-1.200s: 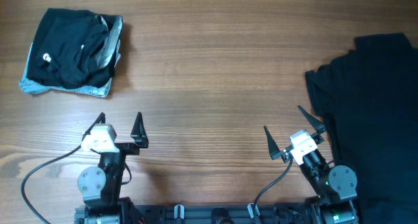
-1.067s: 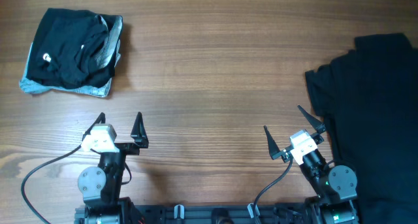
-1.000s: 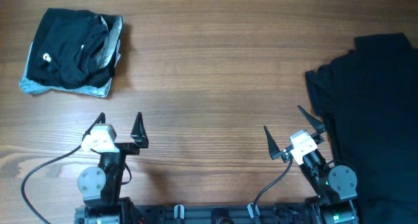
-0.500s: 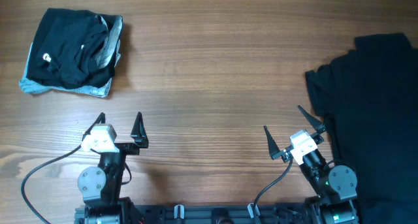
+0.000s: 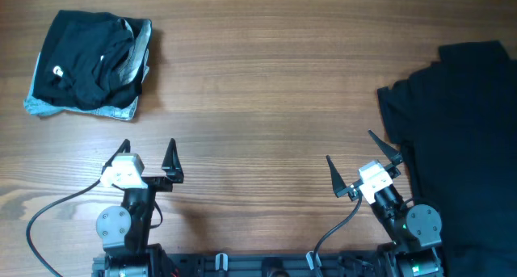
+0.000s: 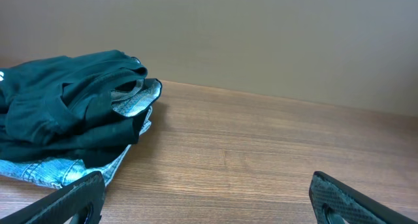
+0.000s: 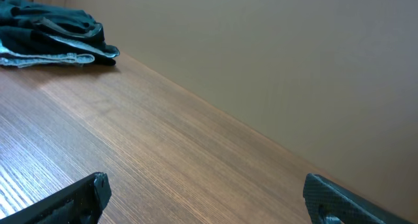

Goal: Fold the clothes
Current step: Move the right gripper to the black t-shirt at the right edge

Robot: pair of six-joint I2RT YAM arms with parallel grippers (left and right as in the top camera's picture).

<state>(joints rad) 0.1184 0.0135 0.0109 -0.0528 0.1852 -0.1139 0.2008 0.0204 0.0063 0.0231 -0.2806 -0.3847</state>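
Observation:
A folded stack of black clothes (image 5: 85, 60) with a small white logo lies at the far left of the table, on a light grey-blue piece (image 5: 113, 110). The stack also shows in the left wrist view (image 6: 65, 113) and far off in the right wrist view (image 7: 49, 28). A loose black garment (image 5: 464, 148) lies spread at the right edge. My left gripper (image 5: 148, 160) is open and empty near the front edge, below the stack. My right gripper (image 5: 363, 158) is open and empty, just left of the loose garment.
The wooden table (image 5: 258, 107) runs between the two piles. A plain wall (image 6: 261, 34) stands behind the far edge. Cables (image 5: 48, 220) trail from the arm bases at the front edge.

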